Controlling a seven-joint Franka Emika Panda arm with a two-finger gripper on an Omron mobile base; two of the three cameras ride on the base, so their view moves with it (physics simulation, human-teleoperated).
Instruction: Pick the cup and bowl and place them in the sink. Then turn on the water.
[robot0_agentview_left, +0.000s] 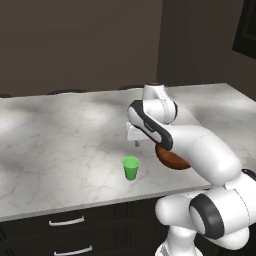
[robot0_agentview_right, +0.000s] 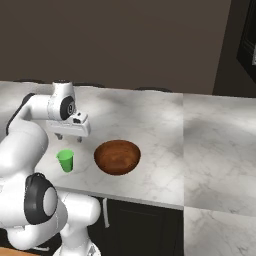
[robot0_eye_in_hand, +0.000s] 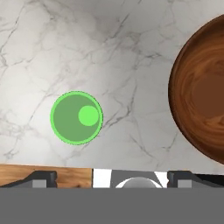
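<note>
My gripper (robot0_agentview_right: 69, 137) hangs above the counter (robot0_agentview_right: 165, 120) with its jaws wide apart and nothing between them. The cup (robot0_eye_in_hand: 76, 117) stands upright below me, near the counter's front edge. The bowl (robot0_agentview_right: 117, 156) sits beside it, apart; in the left base view my arm hides most of it.

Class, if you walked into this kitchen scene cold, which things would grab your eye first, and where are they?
The bright green cup stands upright near the front edge of the white marble counter. Beside it, apart, sits the far wider glossy brown bowl. Above them hangs the open, empty claw.
</note>
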